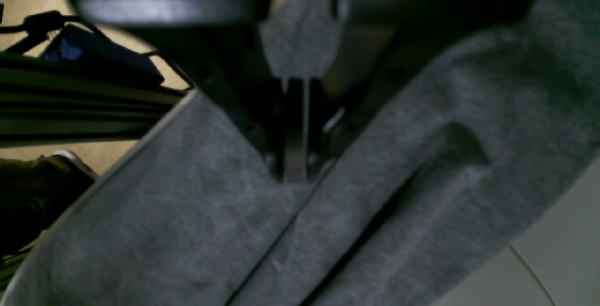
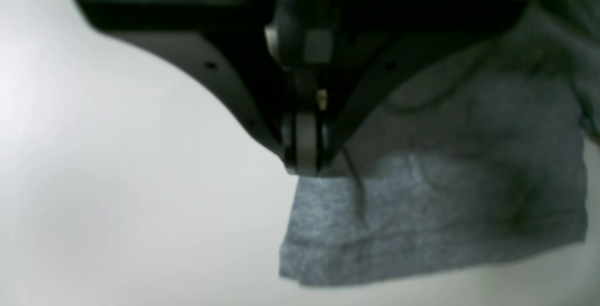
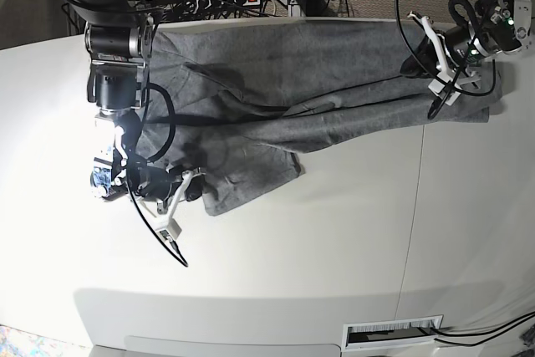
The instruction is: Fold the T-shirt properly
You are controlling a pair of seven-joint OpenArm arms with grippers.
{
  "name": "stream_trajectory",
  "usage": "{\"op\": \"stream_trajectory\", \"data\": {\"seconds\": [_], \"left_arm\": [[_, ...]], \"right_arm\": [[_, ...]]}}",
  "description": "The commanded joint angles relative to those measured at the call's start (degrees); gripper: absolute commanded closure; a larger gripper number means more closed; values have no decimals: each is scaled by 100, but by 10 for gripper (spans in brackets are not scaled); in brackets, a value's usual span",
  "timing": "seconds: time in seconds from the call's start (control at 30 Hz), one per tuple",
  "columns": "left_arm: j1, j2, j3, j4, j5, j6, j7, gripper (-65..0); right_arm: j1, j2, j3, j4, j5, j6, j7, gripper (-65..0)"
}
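Right hand (image 3: 194, 183), nearest in the base view, is clamped on a sleeve edge of the T-shirt (image 3: 334, 81); the wrist view shows cloth pinched at its tips. Farther off, the left hand (image 3: 441, 81) hovers shut and empty above the hem end. Between them the shirt lies spread and rumpled across the white desk (image 3: 334, 240); judging by that, no fold is finished, so nearly all folding remains
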Motion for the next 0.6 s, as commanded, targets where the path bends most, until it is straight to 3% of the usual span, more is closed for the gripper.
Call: {"op": "stream_trajectory", "data": {"seconds": [0.0, 0.33, 0.5, 0.53, 0.57], "left_arm": [[-17, -96, -44, 79, -101, -30, -149, 0], [-20, -96, -44, 79, -98, -30, -160, 0], [-17, -94, -44, 79, -98, -30, -258, 0], [-20, -94, -44, 79, -98, -30, -282, 0], [-22, -94, -44, 79, -101, -30, -304, 0]], "right_arm": [[208, 35, 11, 249, 155, 10, -17, 0], [111, 35, 11, 1268, 1248, 10, -1086, 0], [127, 33, 11, 1266, 387, 10, -575, 0], [127, 33, 11, 1266, 271, 10, -459, -31], [127, 33, 11, 1266, 212, 10, -319, -124]]}}
